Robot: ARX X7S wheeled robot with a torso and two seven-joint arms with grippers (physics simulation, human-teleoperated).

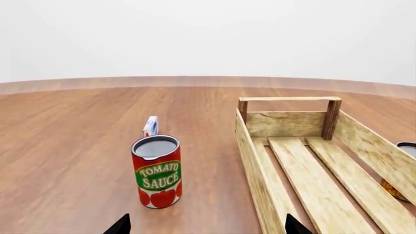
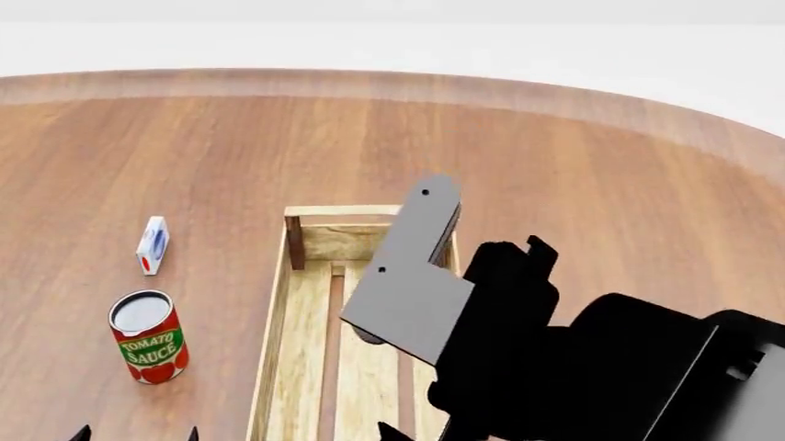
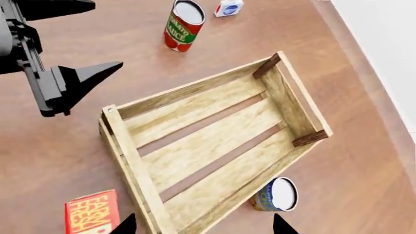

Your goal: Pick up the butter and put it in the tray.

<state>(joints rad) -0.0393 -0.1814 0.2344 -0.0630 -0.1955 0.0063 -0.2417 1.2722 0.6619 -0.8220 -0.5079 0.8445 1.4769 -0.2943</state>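
With the tray [image 3: 215,146] as landmark, the tomato sauce can [image 2: 147,336] and small white-blue carton [image 2: 153,244] stand on the wooden table [image 2: 589,184] to its left, apart from it. The left gripper [image 1: 206,228] hovers by the tray's left wall, fingers apart. The right gripper [image 3: 202,224] hangs over the tray, fingers apart and empty; the butter [image 3: 91,212] lies flat on the table just outside the tray's near end, and a blue-green can [image 3: 276,194] stands against its right wall.

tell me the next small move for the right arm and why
Probably shift the right gripper sideways over the butter and then lower. In the right wrist view its fingertips stand open and empty above the near end of the tray, while the butter lies flat on the table outside the tray's end rail. The tray holds nothing yet, so the pick comes first.
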